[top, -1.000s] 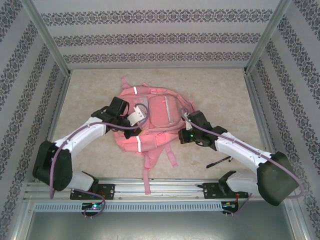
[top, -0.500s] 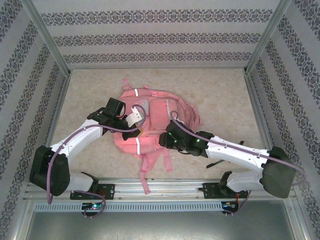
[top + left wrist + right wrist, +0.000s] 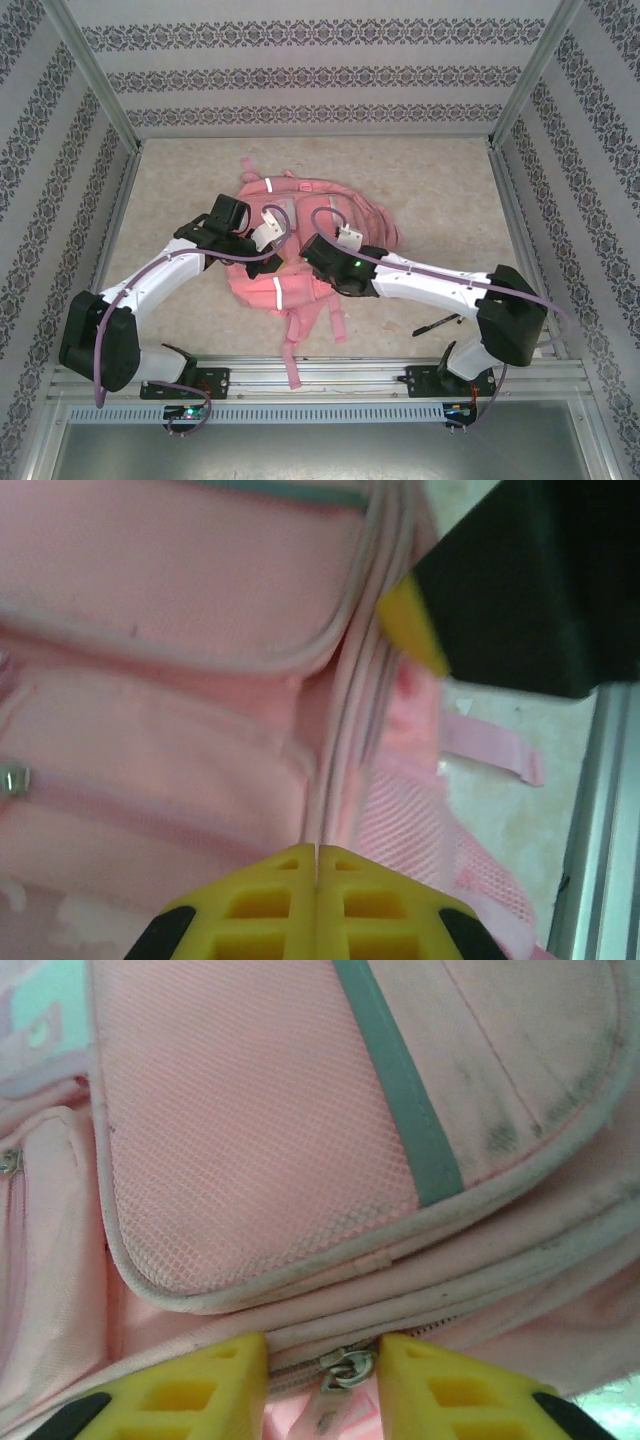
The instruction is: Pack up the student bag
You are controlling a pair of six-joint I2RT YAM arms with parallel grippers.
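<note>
Apparently unzipping the student bag (image 3: pixel 260 1160), the right jaws are standing apart around its zip pull (image 3: pixel 345 1368), needing to clamp it, while the left jaws are sitting together

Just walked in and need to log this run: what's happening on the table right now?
Both arms are on the pink student bag lying flat on the table. The left gripper is shut, holding nothing over the bag. The right gripper is open, its fingers either side of a zipper pull, not yet gripping. A black pen lies on the table near the right arm, unpacked.
</note>
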